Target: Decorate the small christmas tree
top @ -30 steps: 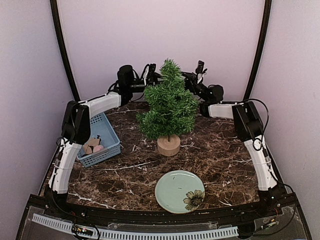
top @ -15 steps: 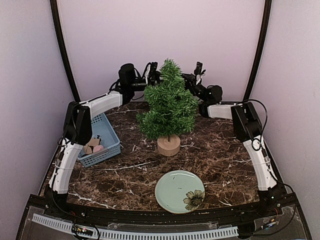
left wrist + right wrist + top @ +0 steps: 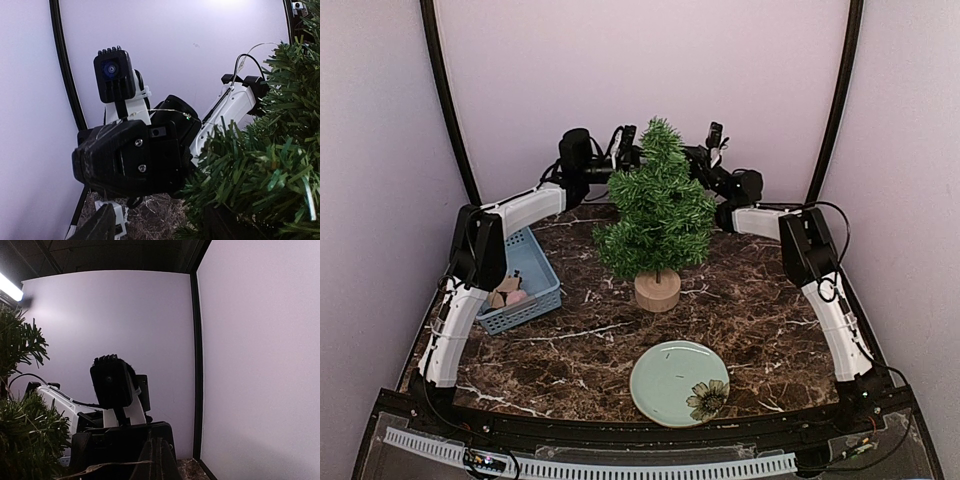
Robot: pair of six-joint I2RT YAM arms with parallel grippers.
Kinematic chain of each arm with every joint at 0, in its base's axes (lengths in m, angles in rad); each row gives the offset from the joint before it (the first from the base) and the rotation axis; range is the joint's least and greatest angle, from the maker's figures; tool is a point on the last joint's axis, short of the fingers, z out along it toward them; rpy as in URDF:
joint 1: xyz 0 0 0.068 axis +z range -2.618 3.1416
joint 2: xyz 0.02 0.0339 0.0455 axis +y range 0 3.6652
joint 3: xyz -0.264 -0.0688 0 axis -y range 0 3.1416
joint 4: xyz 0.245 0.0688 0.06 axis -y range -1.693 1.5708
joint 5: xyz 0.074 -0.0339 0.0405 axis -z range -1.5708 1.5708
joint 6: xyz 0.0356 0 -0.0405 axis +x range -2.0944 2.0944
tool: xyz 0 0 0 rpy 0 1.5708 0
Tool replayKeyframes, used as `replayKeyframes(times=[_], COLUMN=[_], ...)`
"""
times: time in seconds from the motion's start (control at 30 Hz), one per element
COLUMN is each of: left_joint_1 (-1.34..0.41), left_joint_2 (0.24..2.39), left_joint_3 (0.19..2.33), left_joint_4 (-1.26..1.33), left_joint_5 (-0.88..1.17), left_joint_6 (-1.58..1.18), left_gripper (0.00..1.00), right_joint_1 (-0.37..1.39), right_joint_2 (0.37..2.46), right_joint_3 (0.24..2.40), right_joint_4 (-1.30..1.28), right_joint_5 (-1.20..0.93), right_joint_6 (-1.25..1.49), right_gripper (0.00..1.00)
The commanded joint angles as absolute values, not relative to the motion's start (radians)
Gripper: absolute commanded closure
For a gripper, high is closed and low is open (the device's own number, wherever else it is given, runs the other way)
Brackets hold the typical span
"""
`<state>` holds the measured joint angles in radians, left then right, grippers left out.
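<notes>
From above, the small christmas tree point(image 3: 658, 212) stands upright at the middle of the marble table point(image 3: 770, 300). Its long axis is vertical, stump down and tip up. The left gripper point(image 3: 630, 152) and right gripper point(image 3: 696, 156) flank its top. Only this view shows the blue basket point(image 3: 532, 262) and plate point(image 3: 670, 385).

Both wrist views catch a thin wire point(image 3: 160, 111) crossing the opposite arm, beside the branches.

The right wrist view has needles at its left edge.

Neither gripper's fingers can be read as parted or closed.
</notes>
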<state>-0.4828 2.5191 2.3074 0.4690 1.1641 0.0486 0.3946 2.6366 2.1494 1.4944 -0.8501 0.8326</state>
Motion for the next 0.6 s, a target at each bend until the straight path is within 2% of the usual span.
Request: replayKeyframes(times=[0.0,0.13,0.2,0.57], left_joint_1=[-0.486,-0.482,-0.479,-0.456], left_joint_2=[2.497,2.475,2.468,2.455], left_joint_3=[2.325,2.295,2.286,2.245], left_joint_4=[0.457,0.471,0.479,0.615], left_joint_5=[1.213,1.222,1.229,1.259], left_joint_6=[0.063,0.064,0.059,-0.038], left_gripper=[0.39,0.41,0.46,0.87], right_joint_1=[0.4,0.408,0.412,0.428], right_joint_2=[2.652,2.647,2.648,2.625], right_joint_3=[2.181,2.187,2.195,2.197], right_joint_4=[1.489,1.471,1.457,1.374], right_joint_5=[-0.89,-0.898,-0.912,-0.929], right_joint_6=[0.84,0.827,0.821,0.759], right_gripper=[1.0,1.0,1.0,1.0])
